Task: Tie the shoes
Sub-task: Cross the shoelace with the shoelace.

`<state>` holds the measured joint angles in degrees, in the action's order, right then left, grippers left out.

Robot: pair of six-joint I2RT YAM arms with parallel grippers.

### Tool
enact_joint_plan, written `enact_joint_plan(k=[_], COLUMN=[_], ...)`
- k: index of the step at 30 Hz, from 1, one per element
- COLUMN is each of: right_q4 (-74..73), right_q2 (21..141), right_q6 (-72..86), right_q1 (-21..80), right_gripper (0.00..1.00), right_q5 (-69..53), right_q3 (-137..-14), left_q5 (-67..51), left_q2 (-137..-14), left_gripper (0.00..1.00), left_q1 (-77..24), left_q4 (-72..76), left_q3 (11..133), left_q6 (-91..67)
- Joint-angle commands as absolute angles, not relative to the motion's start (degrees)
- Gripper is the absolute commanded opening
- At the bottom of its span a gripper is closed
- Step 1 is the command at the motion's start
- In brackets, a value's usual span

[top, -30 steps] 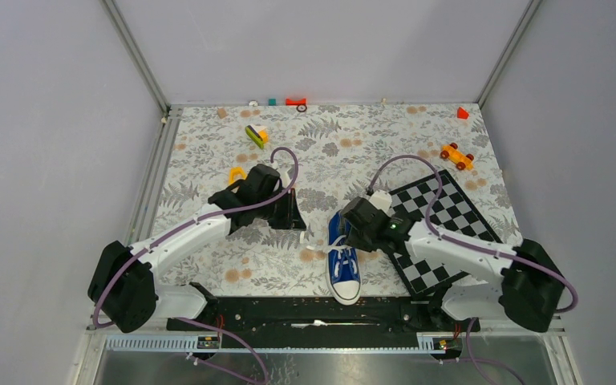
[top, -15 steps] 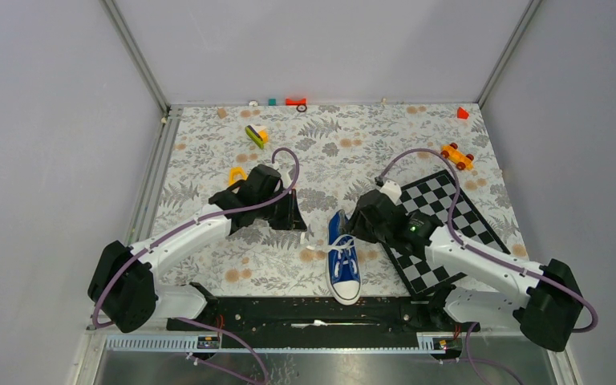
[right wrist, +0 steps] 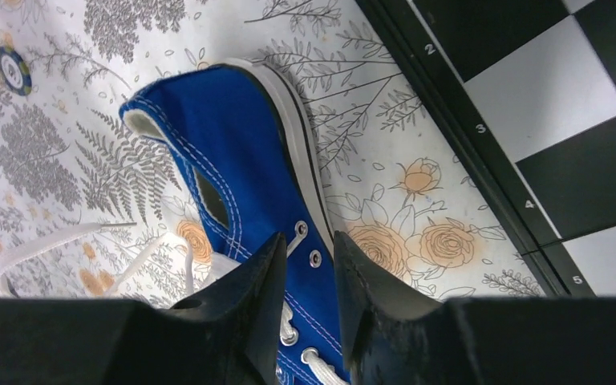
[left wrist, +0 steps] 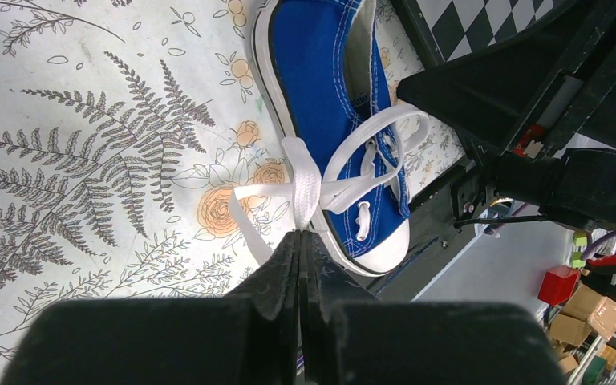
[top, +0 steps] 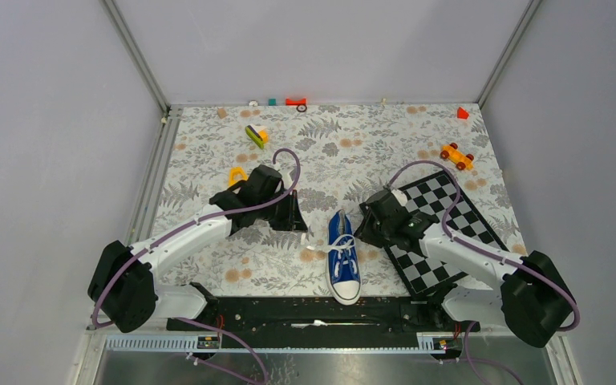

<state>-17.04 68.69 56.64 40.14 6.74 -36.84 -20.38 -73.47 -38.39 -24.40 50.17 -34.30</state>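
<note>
I see blue sneaker (top: 342, 257), white sole, white toe cap, not tied. My left gripper (left wrist: 301, 234) pinches lace (left wrist: 305, 176) tight. Right gripper (right wrist: 308, 241) barely parted, can't tell grip.

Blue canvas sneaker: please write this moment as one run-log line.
left gripper: shut on white lace | right gripper: open over eyelets | blue canvas sneaker: on floral tabletop, toe toward near edge
</note>
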Motion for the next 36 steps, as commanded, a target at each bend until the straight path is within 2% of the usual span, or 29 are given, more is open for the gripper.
enact_joint_plan(k=[1, 10, 19, 29, 31, 35, 36], right_q4=[-12.2, -9.6, -6.9, -7.9, -7.9, -8.4, -8.9], right_q2=[68.6, 65.3, 68.3, 69.9, 71.0, 71.4, 70.8], right_q6=[54.7, 55.5, 56.6, 57.2, 57.7, 58.1, 58.1], right_q1=[39.7, 39.7, 39.7, 39.7, 39.7, 39.7, 39.7], right_gripper=[0.35, 0.37, 0.4, 0.39, 0.33, 0.0, 0.0], right_q5=[2.3, 0.2, -4.5, -0.3, -0.3, 2.6, 3.5], right_q3=[-36.4, -33.6, -32.9, -33.6, -33.9, -34.2, -34.1], left_q5=[-21.3, -20.9, -20.6, -20.6, -20.7, -20.7, -20.7], left_q2=[-72.8, -73.5, -74.1, -74.2, -74.2, -73.8, -73.7], left_gripper=[0.0, 0.0, 0.0, 0.0, 0.0, 0.0, 0.0], left_q1=[-38.8, -39.2, -39.5, -39.6, -39.7, -39.7, -39.7], left_q4=[-24.2, -24.2, -24.2, -24.2, -24.2, -24.3, -24.3], left_q3=[53.2, 53.5, 53.8, 53.6, 53.7, 53.5, 53.3], left_q6=[-33.4, -33.6, -33.6, -33.6, -33.5, -33.4, -33.4])
